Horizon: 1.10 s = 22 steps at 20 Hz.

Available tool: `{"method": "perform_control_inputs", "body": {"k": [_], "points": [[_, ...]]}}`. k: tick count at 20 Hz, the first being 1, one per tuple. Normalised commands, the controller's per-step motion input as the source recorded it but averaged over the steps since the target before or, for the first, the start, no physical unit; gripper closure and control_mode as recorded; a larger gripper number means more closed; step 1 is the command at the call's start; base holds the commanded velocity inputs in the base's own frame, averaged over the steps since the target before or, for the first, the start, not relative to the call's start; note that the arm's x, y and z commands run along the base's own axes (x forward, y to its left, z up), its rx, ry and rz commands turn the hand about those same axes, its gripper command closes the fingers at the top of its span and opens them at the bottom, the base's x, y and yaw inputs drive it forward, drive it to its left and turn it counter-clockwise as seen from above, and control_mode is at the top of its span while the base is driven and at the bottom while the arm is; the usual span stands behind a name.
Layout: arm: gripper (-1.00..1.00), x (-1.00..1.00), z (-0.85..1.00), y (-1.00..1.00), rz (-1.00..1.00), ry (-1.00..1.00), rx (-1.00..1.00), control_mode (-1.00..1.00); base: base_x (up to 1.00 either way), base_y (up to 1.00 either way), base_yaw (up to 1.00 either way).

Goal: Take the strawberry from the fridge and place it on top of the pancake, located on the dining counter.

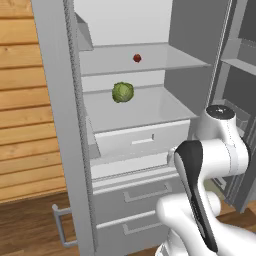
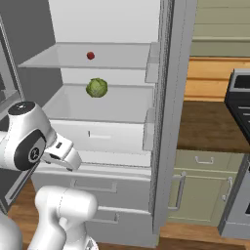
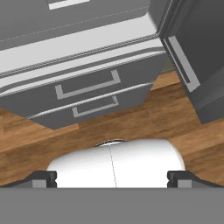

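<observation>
Open light-grey fridge [image 1: 190, 35], arm low in front.
The tiny dark-red strawberry [image 1: 137, 58] sits on the upper white shelf above the green leafy cabbage [image 1: 122, 92]; the two-finger gripper [image 3: 112, 178] hangs spread wide, empty.

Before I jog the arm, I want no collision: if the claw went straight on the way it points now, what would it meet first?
Probably the wooden floor in front of the fridge's lower drawers. The open claw points downward. Depth is unclear.
</observation>
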Motion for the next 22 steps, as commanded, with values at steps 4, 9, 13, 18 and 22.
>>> {"method": "perform_control_inputs", "body": {"k": [4, 9, 13, 18, 22], "points": [[-1.0, 0.0, 0.0, 0.0, 0.0, 0.0, 0.0, 1.0, 0.74, -0.07, 0.22], [-1.0, 0.0, 0.0, 0.0, 0.0, 0.0, 0.0, 1.0, 0.58, -0.17, 0.22], [-1.0, 0.0, 0.0, 0.0, 0.0, 0.0, 0.0, 1.0, 0.19, 0.0, 0.03], [-1.0, 0.0, 0.0, 0.0, 0.0, 0.0, 0.0, 1.0, 0.3, 0.0, 0.05], [-1.0, 0.0, 0.0, 0.0, 0.0, 0.0, 0.0, 1.0, 0.27, 0.0, 0.01]]}}
